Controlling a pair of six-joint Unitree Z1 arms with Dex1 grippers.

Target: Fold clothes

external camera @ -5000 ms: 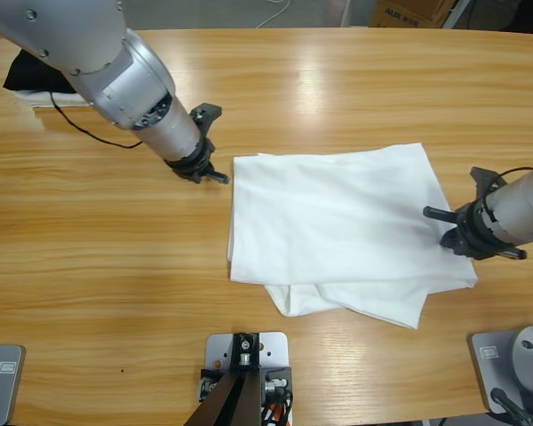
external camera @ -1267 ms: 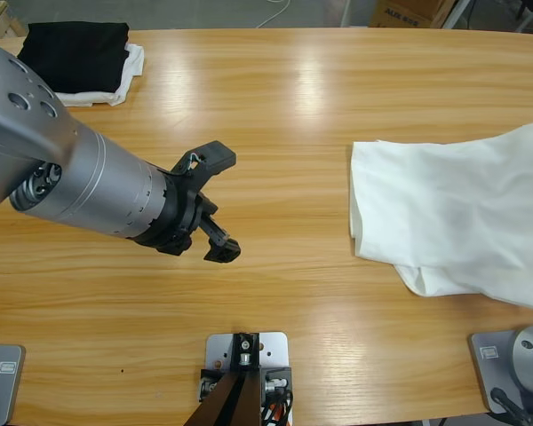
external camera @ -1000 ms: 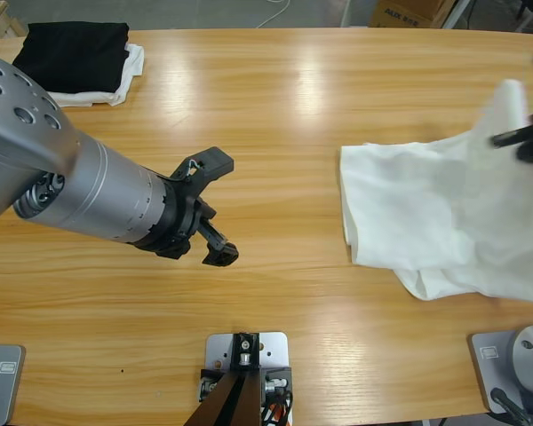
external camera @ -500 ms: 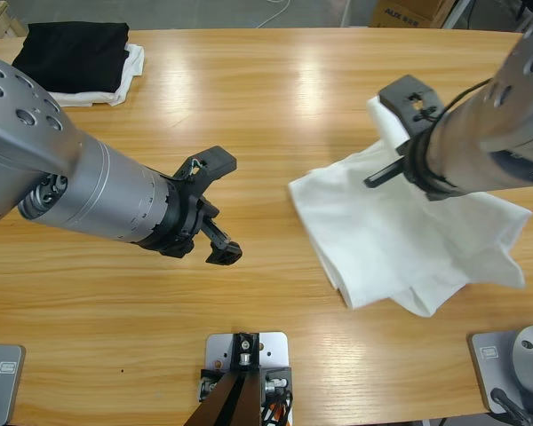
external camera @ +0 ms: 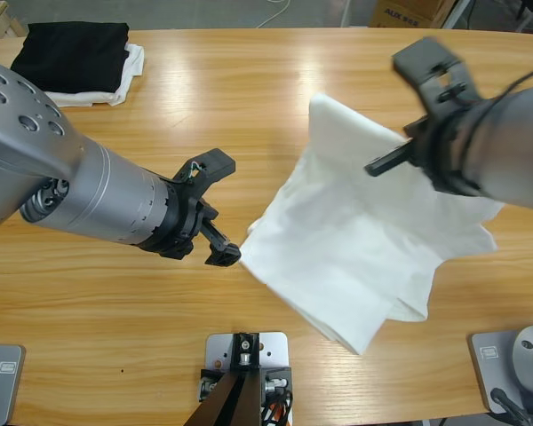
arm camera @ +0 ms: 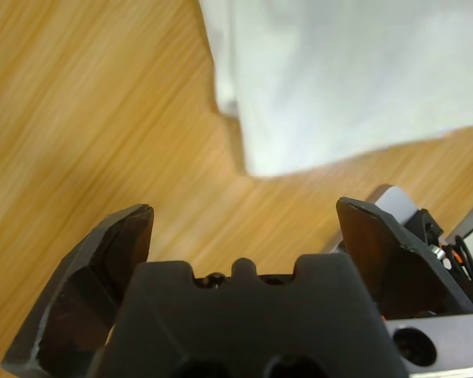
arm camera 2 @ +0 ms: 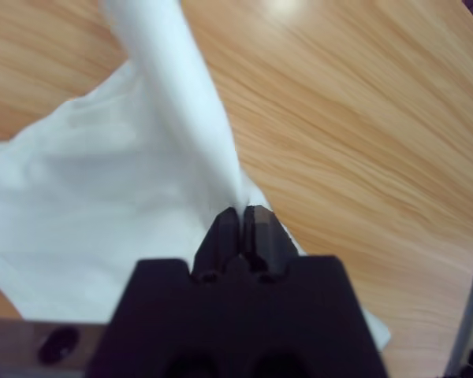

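The clothes, a plain white T-shirt (external camera: 355, 235), hang crumpled over the table's right half. One part is lifted and its lower edge rests on the wood. My right gripper (external camera: 393, 158) reaches in from the right and is shut on a raised fold of it. In the right wrist view the right gripper (arm camera 2: 242, 213) pinches a ridge of the shirt (arm camera 2: 102, 197). My left gripper (external camera: 220, 211) hovers open just left of the shirt's nearest corner, holding nothing. In the left wrist view the left gripper (arm camera: 244, 214) faces the shirt's edge (arm camera: 347, 71), which lies just ahead of it.
A folded black garment (external camera: 71, 51) lies on a smaller white cloth (external camera: 131, 71) at the far left corner. A cardboard box (external camera: 409, 11) and a cable (external camera: 275, 13) sit beyond the far edge. Bare wood (external camera: 275, 80) shows around the shirt.
The right arm has swung in from the right edge, carrying the shirt up and leftward to the table's middle. The shirt's corner now reaches the left gripper, which has risen and opened.
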